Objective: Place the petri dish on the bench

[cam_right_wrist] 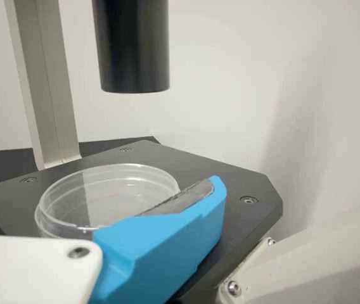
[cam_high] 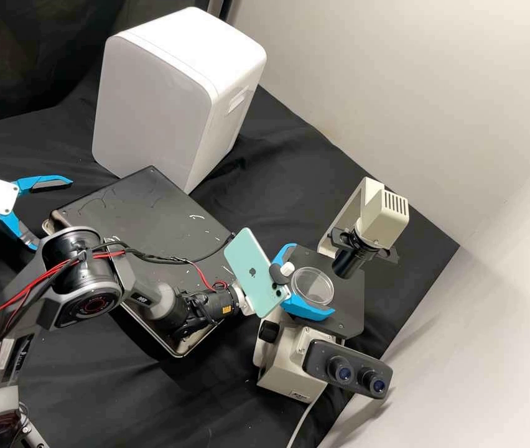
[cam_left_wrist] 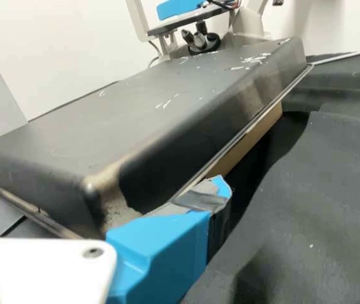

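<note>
Petri dish (cam_high: 313, 285) on the microscope (cam_high: 290, 361) stage, between the right fingers (cam_high: 305, 308), spread wide either side; left fingers (cam_high: 41, 182) gape empty beside the flat black case's edge.

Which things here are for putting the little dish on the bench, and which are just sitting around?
For the job: petri dish, right gripper with its fingers either side of the dish, bench.

Just sitting around: microscope (the dish sits on its stage), white box, flat black case, left gripper.
</note>
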Available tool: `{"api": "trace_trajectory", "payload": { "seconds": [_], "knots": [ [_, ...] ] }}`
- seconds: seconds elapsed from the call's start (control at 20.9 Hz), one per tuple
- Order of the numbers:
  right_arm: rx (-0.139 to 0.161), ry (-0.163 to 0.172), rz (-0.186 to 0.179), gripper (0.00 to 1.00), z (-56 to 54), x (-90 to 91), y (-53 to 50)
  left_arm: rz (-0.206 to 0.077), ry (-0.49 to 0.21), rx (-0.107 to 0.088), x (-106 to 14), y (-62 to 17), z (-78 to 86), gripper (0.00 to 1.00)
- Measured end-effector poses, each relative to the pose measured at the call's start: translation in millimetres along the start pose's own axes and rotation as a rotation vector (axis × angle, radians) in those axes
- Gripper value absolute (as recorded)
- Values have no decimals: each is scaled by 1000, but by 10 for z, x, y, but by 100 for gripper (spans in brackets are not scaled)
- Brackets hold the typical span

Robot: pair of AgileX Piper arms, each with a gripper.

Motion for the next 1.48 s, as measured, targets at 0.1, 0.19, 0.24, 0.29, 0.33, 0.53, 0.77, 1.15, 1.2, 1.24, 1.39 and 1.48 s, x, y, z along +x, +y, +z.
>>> {"api": "trace_trajectory", "payload": {
  "seconds": [0.1,0.19,0.24,0.29,0.33,0.53,0.77,1.15,1.2,1.24,1.39,1.48],
  "knots": [
    [0,0,0,100,0,0,0,0,0,0,0,0,0,100],
    [0,0,0,100,0,0,0,0,0,0,0,0,0,100],
    [0,0,0,100,0,0,0,0,0,0,0,0,0,100],
    [-2,1,-2,100,-5,0,-6,0,0,0,0,0,0,100],
    [-2,1,-2,100,-5,0,-6,0,0,0,0,0,0,100],
    [0,0,-6,0,-11,1,-24,0,0,0,0,0,0,100],
    [1,-12,-17,0,30,12,-69,0,2,-1,0,0,-2,100],
    [1,-12,-17,0,30,12,-69,0,6,-2,0,0,-5,100],
    [1,-12,-17,0,30,12,-69,0,6,-2,0,0,-5,100],
    [1,-12,-17,0,30,12,-69,-2,6,-2,1,-3,-5,100],
    [1,-12,-17,0,30,12,-69,-2,6,-2,12,-2,-6,100],
    [1,-12,-17,0,30,12,-69,-2,6,-3,13,-4,-6,100]
  ]
}}
